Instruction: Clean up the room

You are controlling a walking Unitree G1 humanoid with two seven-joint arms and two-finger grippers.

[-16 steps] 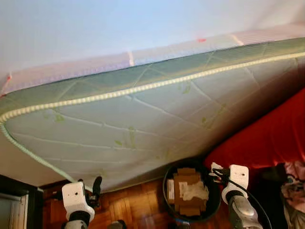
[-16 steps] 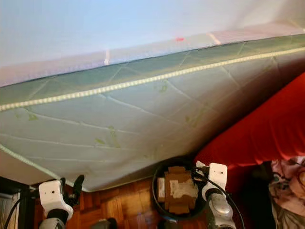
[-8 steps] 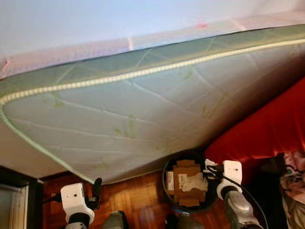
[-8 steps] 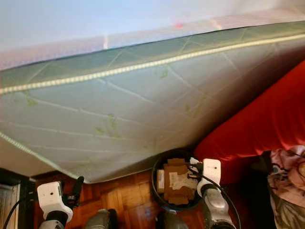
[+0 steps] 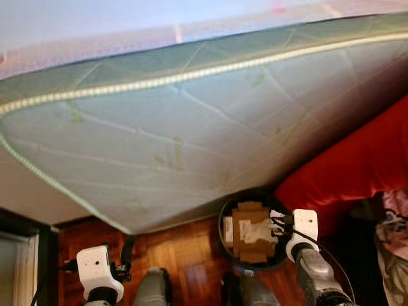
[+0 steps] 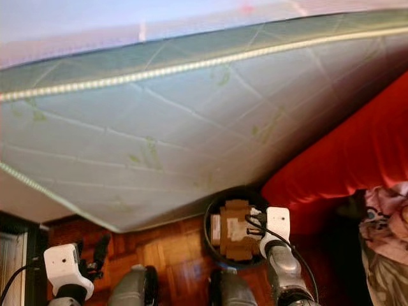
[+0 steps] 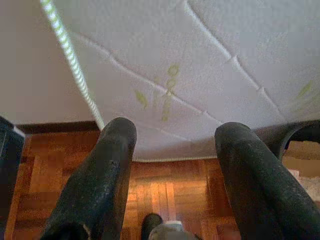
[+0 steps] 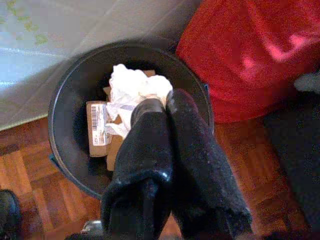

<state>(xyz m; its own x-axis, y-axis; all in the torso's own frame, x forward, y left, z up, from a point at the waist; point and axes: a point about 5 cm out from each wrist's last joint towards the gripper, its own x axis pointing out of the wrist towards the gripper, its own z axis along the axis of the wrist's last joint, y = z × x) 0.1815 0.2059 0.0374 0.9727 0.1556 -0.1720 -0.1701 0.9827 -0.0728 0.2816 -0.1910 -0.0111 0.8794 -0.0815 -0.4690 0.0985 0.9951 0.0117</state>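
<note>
Looking down at lower center, I see my clenched right gripper (image 8: 157, 107) directly over the black bin (image 8: 67, 105), crumpled white paper (image 8: 135, 87) touching its tips; left gripper (image 7: 172, 150) spread.

Both eye views look steeply down from the robot's head at the quilted mattress (image 5: 191, 127), the black bin (image 5: 252, 231) at its lower edge and the wood floor (image 5: 185, 255); they share nearly the whole scene, the right eye's framing sitting slightly further toward the red cover (image 6: 344, 153). The left wrist view looks along its parted black fingers (image 7: 95, 185), close to the mattress edge above the floor. The right wrist view looks straight down into the bin from close above, past its closed fingers (image 8: 150, 150), sharing bin, floor and red cover with the eyes.
</note>
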